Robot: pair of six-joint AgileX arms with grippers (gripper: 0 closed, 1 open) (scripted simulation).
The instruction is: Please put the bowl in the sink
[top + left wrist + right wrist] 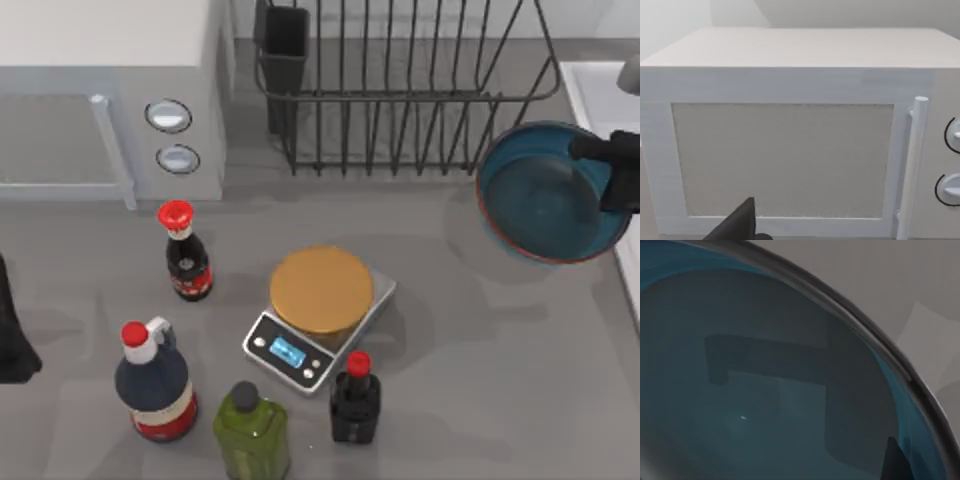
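While the right pincer [612,180] sits at the bowl [540,195] rim, can't tell its grip. Bowl is near the counter's [480,330] right edge, just left of the sink [605,90], below the dish rack [400,90]. Left arm parked at left edge, facing the microwave [785,150].

Top view looks straight down; left wrist faces the microwave [790,150] closely, right wrist the bowl [765,390].

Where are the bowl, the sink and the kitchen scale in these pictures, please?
bowl [540,195]: top view, on its blue inner floor.
sink [600,95]: top view, on its pale rim at the right edge.
kitchen scale [322,290]: top view, on its golden-tan platter.
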